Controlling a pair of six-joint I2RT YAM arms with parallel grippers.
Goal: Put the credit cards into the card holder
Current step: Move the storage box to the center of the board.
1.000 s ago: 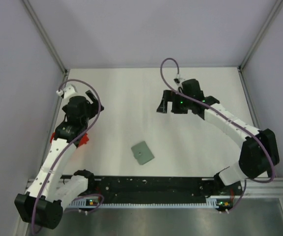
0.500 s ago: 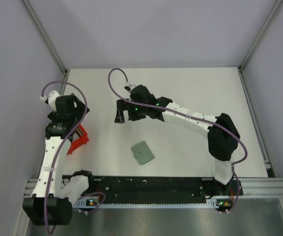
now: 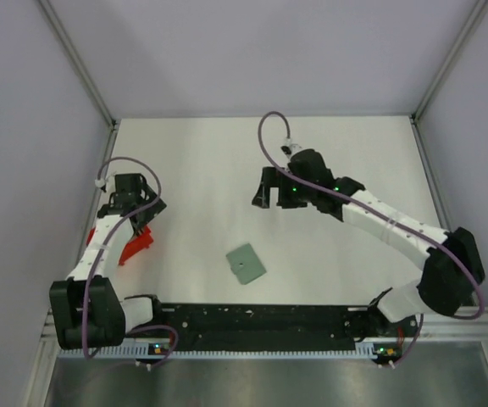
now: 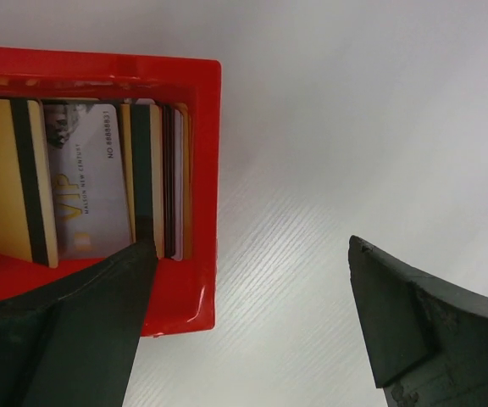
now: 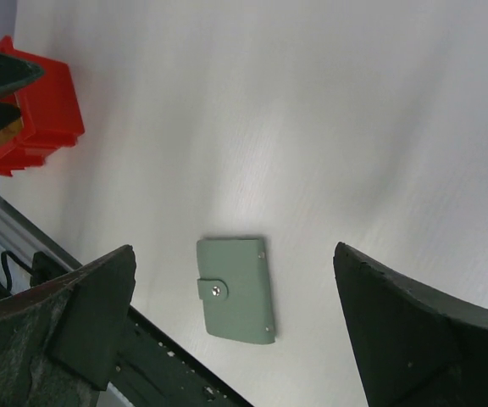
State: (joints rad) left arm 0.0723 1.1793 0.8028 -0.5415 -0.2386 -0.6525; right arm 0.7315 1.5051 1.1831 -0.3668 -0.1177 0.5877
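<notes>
Near right tool [image 3: 271,197] — card holder [image 3: 246,264], apart

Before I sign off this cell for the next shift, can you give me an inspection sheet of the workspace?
Surface: white table, no spills seen.
Job's things: card holder closed, lying flat near the front rail; credit cards, gold and one whitish, inside the red bin at the left.
Clutter: nothing seen.
Grippers: left jaws open at the bin's corner, empty; right jaws open above the table, empty.
Cables: purple cables loop off both arms.
Surroundings: pale walls, aluminium frame posts.
</notes>
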